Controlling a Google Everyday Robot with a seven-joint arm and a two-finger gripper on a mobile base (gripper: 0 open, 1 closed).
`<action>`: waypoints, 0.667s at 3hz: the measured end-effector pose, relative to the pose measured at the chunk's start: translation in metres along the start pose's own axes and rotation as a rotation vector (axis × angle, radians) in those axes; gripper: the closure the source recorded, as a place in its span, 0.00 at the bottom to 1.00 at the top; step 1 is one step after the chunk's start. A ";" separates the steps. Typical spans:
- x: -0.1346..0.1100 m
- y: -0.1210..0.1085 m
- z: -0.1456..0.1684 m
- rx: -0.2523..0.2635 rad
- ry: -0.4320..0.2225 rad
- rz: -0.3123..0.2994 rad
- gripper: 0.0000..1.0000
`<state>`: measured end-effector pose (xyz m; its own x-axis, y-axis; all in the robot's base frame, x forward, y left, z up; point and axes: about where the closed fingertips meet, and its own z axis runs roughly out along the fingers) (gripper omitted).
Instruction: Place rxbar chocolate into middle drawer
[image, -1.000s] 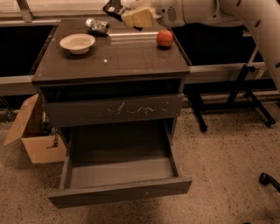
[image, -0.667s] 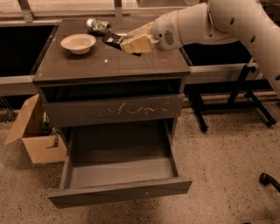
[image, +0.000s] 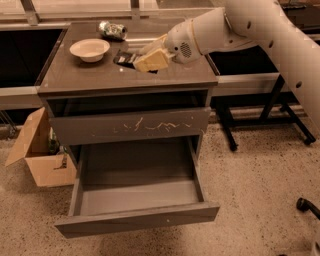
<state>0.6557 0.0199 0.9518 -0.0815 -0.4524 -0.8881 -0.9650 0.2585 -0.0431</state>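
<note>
My gripper (image: 145, 59) hangs over the middle of the cabinet top (image: 75, 80), its cream fingers (image: 152, 60) shut on the rxbar chocolate (image: 126, 58). The black bar sticks out to the left of the fingers, just above the top. The middle drawer (image: 137, 220) is pulled open below, with a plain front panel and a smooth grey inside that holds nothing. The drawer front with pale scratch marks (image: 130, 127) above it is closed.
A cream bowl (image: 90, 49) and a crushed silver can (image: 112, 30) sit on the left of the cabinet top. An open cardboard box (image: 40, 150) stands on the floor at left. Black stand legs (image: 270, 107) and a caster (image: 305, 205) are at right.
The arm has come down over the cabinet top, carrying the black bar lower. The red apple is now hidden behind the arm.
</note>
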 end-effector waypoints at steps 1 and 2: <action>0.060 0.020 0.034 -0.146 0.072 0.030 1.00; 0.135 0.040 0.064 -0.250 0.125 0.094 1.00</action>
<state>0.6223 0.0240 0.8005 -0.1890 -0.5423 -0.8186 -0.9819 0.0936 0.1646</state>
